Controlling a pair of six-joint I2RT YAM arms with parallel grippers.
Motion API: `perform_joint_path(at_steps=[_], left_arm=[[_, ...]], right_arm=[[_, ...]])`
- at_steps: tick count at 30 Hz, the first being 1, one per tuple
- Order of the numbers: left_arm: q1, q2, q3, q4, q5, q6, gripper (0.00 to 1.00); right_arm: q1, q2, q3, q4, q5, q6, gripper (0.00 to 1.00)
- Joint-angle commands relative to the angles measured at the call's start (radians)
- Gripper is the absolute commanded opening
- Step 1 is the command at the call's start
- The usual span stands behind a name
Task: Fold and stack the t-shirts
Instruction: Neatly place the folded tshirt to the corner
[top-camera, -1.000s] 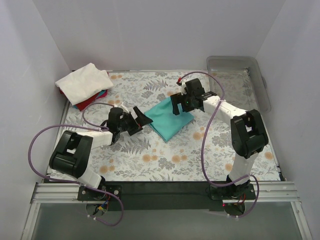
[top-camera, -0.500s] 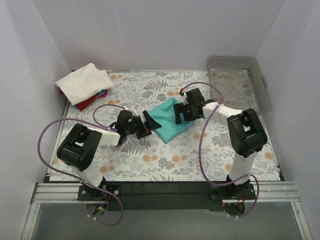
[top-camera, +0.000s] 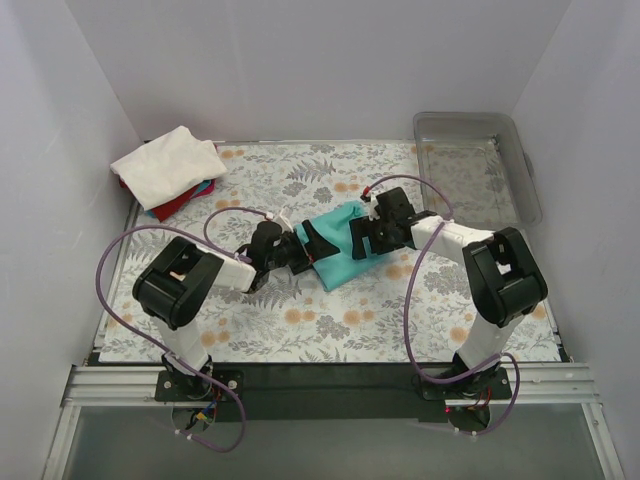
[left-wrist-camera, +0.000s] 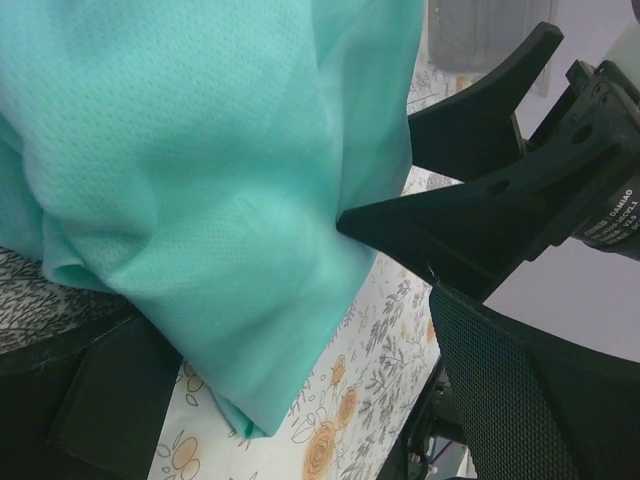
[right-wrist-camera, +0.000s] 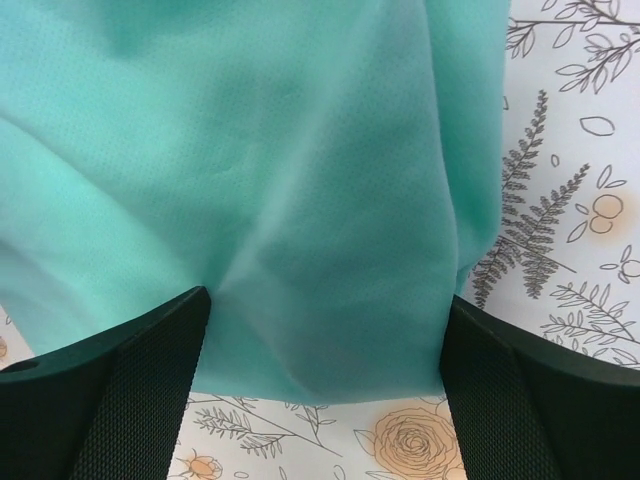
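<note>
Floral-patterned tabletop (top-camera: 340, 322): a folded teal shirt (top-camera: 338, 262) lies at its centre, a pile of shirts (top-camera: 168, 172) in the far left corner, a clear tray (top-camera: 470, 150) at the far right corner.

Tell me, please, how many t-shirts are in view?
4: teal shirt mid-table; white shirt, blue shirt and red shirt piled at the far left. Others may hide underneath.
</note>
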Motion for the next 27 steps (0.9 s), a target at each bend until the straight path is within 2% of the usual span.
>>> perform_joint_path(at_steps=[1,9,12,13,16,19,22,23,25,26,27], left_arm=[[-0.031,0.076,-0.016,-0.140,-0.074,0.012,0.98],[-0.071,0.121,0.036,-0.154,-0.109,0.012,0.98],[-0.071,0.127,0.042,-0.174,-0.133,0.028,0.89],[-0.072,0.127,0.042,-0.179,-0.138,0.029,0.80],[-0.071,0.138,0.043,-0.183,-0.157,0.037,0.59],[-0.072,0.150,0.054,-0.204,-0.184,0.052,0.43],[-0.071,0.159,0.062,-0.218,-0.212,0.067,0.33],[-0.071,0.159,0.068,-0.218,-0.221,0.072,0.20],[-0.072,0.170,0.076,-0.221,-0.230,0.078,0.11],[-0.071,0.173,0.089,-0.226,-0.235,0.089,0.00],[-0.071,0.176,0.096,-0.234,-0.239,0.094,0.00]], right_arm=[[0.016,-0.019,-0.049,-0.015,-0.072,0.018,0.80],[0.041,-0.034,-0.081,0.006,-0.109,0.028,0.78],[0.042,-0.050,-0.091,0.008,-0.114,0.028,0.78],[0.042,-0.053,-0.094,0.008,-0.115,0.028,0.78],[0.047,-0.066,-0.101,0.009,-0.117,0.031,0.78],[0.051,-0.079,-0.115,0.011,-0.115,0.032,0.78],[0.055,-0.092,-0.135,0.011,-0.115,0.032,0.78],[0.055,-0.094,-0.138,0.013,-0.114,0.032,0.78],[0.056,-0.100,-0.149,0.016,-0.112,0.034,0.78],[0.055,-0.105,-0.156,0.017,-0.112,0.034,0.78],[0.056,-0.109,-0.161,0.014,-0.112,0.034,0.78]])
